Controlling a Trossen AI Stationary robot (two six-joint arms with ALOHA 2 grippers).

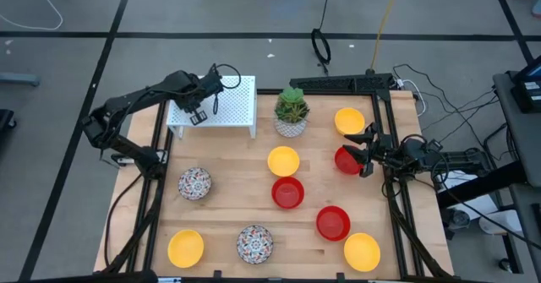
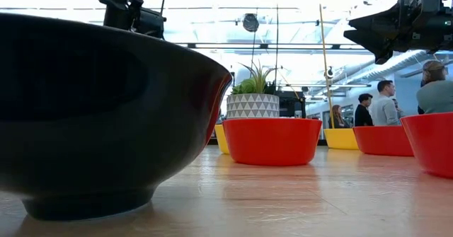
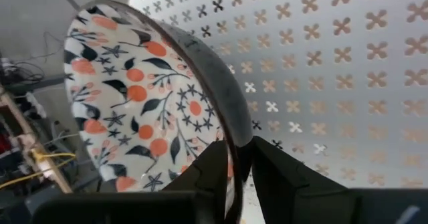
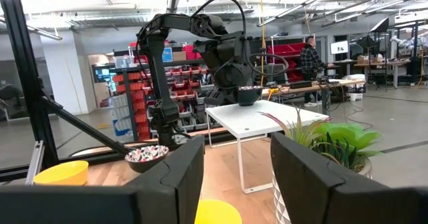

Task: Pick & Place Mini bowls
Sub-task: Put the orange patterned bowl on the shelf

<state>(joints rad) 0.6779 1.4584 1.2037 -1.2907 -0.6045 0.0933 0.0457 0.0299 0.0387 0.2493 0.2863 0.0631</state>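
Note:
My left gripper (image 1: 196, 114) hangs over the white perforated shelf (image 1: 228, 106) at the far left, shut on a patterned mini bowl (image 3: 134, 97), which also shows from the side as a dark bowl (image 4: 247, 95). My right gripper (image 1: 365, 152) waits open at the right edge, above a red bowl (image 1: 345, 161). On the wooden table stand two more patterned bowls (image 1: 194, 182) (image 1: 254, 243), several yellow bowls such as one (image 1: 283, 160) and another (image 1: 349, 120), and red bowls (image 1: 287, 192) (image 1: 333, 222). My left gripper holds the patterned bowl by its rim (image 3: 235, 134), one finger (image 3: 207, 177) inside the bowl and the other (image 3: 281, 177) outside. The fingers slant down from above. The bowl sits close over the shelf top, roughly upright; whether its foot touches the shelf I cannot tell.
A white pot with a green plant (image 1: 291, 112) stands just right of the shelf. Black frame rails run along the table's left and right edges (image 1: 397, 207). People stand in the room beyond the table (image 2: 386, 102).

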